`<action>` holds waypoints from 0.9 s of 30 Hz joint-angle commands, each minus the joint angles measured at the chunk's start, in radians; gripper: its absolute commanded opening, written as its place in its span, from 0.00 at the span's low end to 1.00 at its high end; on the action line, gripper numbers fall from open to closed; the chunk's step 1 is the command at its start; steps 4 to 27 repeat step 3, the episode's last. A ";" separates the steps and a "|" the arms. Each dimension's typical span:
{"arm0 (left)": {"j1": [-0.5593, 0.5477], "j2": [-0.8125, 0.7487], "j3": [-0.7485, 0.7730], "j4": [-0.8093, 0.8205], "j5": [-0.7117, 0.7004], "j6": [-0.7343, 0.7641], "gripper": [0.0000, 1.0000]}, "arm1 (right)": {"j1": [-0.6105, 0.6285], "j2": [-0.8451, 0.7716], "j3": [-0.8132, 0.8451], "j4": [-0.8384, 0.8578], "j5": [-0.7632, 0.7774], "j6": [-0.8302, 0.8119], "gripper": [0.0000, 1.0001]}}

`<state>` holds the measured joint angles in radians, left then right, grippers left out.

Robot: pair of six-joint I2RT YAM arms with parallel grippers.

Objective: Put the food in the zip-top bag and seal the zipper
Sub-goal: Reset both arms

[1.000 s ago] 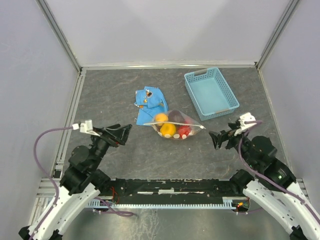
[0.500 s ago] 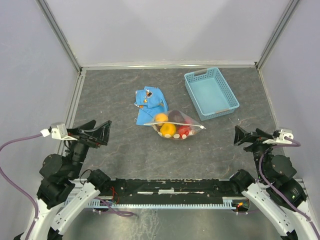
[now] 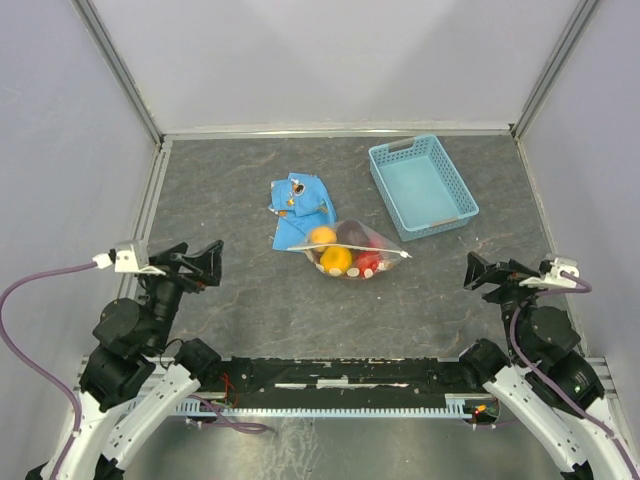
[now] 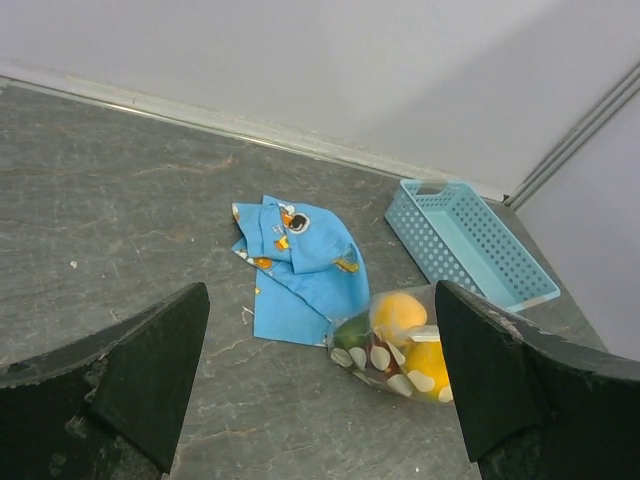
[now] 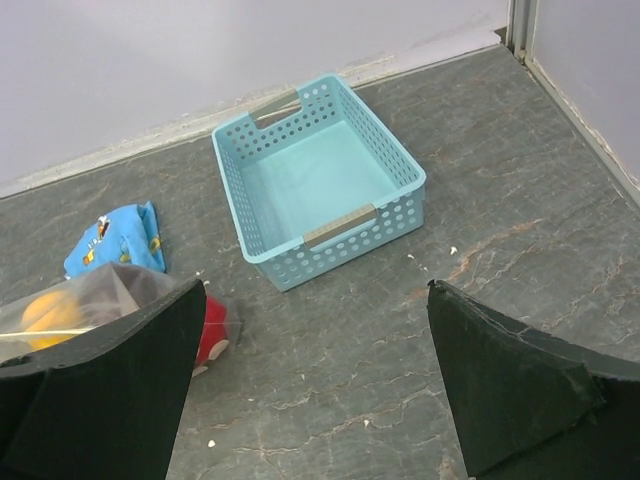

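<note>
The clear zip-top bag (image 3: 352, 252) lies mid-table with the fruits inside: orange, yellow, red, dark ones. Its white zipper strip (image 3: 350, 247) runs across the top of the bag. In the left wrist view the bag (image 4: 405, 345) shows yellow and green fruit behind pale dots. In the right wrist view the bag (image 5: 100, 290) shows at the left with a red fruit (image 5: 213, 317). My left gripper (image 3: 205, 262) is open and empty, well left of the bag. My right gripper (image 3: 480, 272) is open and empty, well right of it.
A blue patterned cloth (image 3: 300, 205) lies just behind and left of the bag, touching it. A light blue plastic basket (image 3: 421, 185), empty, stands at the back right. Grey walls close the table on three sides.
Both arms have pulled back from the bag toward the near corners and tilted up. The bag and fruit have not moved.
</note>
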<state>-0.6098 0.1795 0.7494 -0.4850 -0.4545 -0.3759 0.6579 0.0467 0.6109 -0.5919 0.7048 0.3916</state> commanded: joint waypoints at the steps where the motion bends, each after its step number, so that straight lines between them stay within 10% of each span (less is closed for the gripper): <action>1: 0.007 0.005 0.002 0.021 -0.029 0.047 1.00 | -0.002 0.001 0.013 0.044 0.004 -0.011 0.99; 27: 0.007 0.008 0.003 0.023 -0.026 0.049 1.00 | -0.002 -0.002 0.016 0.046 -0.004 -0.018 0.99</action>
